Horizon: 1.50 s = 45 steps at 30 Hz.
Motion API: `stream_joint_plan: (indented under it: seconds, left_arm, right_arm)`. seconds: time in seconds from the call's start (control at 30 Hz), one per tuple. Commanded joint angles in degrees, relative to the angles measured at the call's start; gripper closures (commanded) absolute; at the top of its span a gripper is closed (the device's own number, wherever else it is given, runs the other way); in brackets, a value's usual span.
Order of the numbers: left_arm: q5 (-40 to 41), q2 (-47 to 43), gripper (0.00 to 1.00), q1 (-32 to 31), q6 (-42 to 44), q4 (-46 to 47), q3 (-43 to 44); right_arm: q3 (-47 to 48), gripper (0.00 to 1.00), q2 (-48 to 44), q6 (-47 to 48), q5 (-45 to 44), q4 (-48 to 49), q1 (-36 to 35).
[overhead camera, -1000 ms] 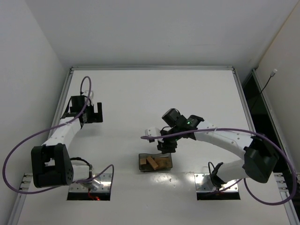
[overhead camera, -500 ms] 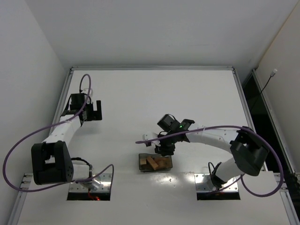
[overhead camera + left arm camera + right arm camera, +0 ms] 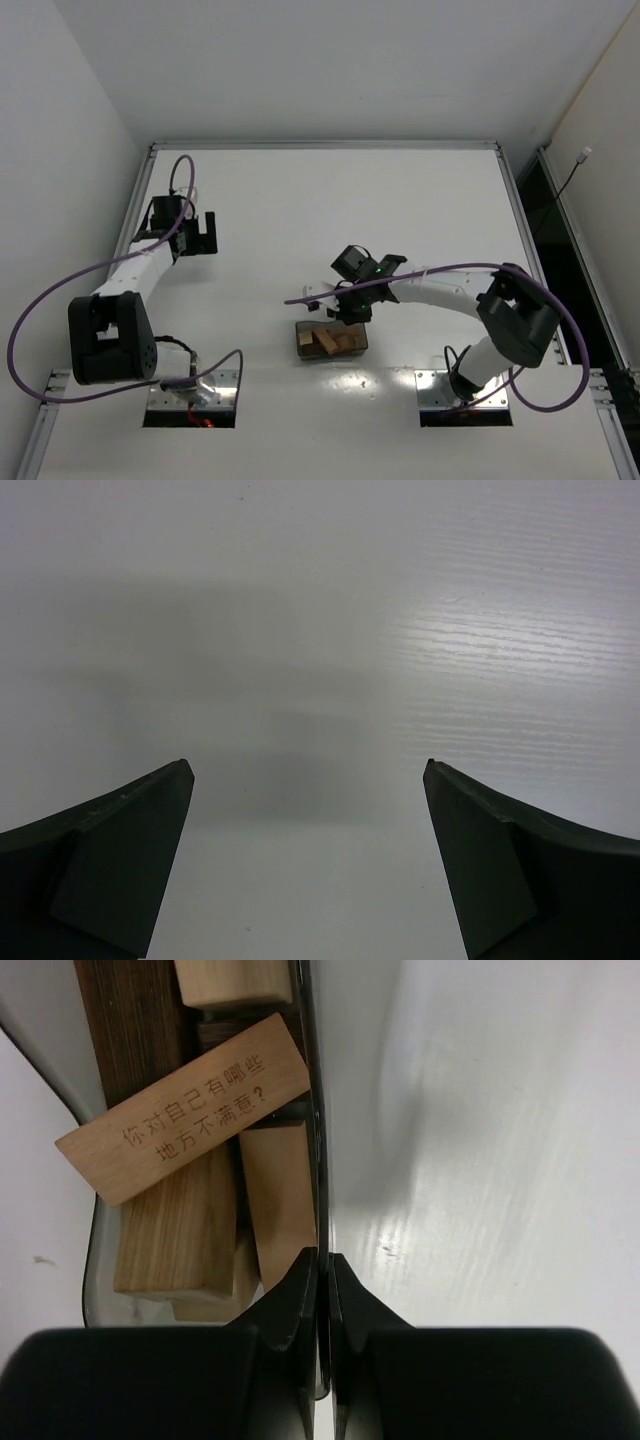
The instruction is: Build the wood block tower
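Observation:
No wood block tower shows in these views. Several small wooden blocks lie jumbled in a translucent grey container (image 3: 364, 345): a tan block with printed characters (image 3: 185, 1120) lies across a dark brown piece (image 3: 125, 1030) and plain tan blocks (image 3: 175, 1230). My right gripper (image 3: 343, 315) sits at the container's far rim. In the right wrist view this gripper (image 3: 322, 1257) is shut on the thin container wall (image 3: 314, 1110), one finger inside and one outside. My left gripper (image 3: 205, 235) hangs at the far left, open (image 3: 307, 765) over bare table with nothing between its fingers.
The white table (image 3: 330, 200) is bounded by a metal rail at the back and sides. A purple cable (image 3: 300, 297) loops from the right arm past the container. The arm bases and mounting plates (image 3: 195, 390) sit at the near edge.
My right gripper came down and left onto the container's far rim and closed on its wall. The left arm has hardly moved and stays open.

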State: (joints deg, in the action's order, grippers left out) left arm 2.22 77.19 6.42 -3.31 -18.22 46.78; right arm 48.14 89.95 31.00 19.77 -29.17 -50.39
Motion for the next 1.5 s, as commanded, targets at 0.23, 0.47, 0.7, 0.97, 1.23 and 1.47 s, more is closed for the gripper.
stream_joint_plan:
  seconds: [0.23, 0.47, 0.7, 0.97, 1.23, 1.47]
  left_arm:
    - [1.38, 0.33, 0.00, 0.35, -3.28, -1.65, 4.54]
    - [1.39, 0.95, 0.00, 0.87, -3.81, -3.93, 5.86]
    - [1.39, 0.42, 0.00, 1.41, -3.81, -5.07, 7.44]
    - [1.39, 1.56, 0.00, 2.99, -3.81, -5.60, 7.97]
    - [0.68, 2.09, 0.00, 4.13, -3.81, -5.60, 7.44]
    - [-0.63, 2.62, 0.00, 4.66, -3.81, -5.60, 7.97]
  right_arm:
    - [2.49, 1.00, -8.65, -12.63, -38.79, 21.30, 0.38]
    - [1.25, 1.00, -3.04, -4.31, -57.19, 38.19, -0.85]
    - [-4.26, 1.00, 6.71, 16.13, -70.03, 65.77, -1.99]
    - [-12.79, 1.00, 16.04, 44.10, -73.73, 111.09, -5.06]
    - [-15.44, 1.00, 24.39, 58.56, -71.63, 133.14, -10.07]
    - [-14.22, 1.00, 26.15, 62.94, -68.82, 133.14, -11.84]
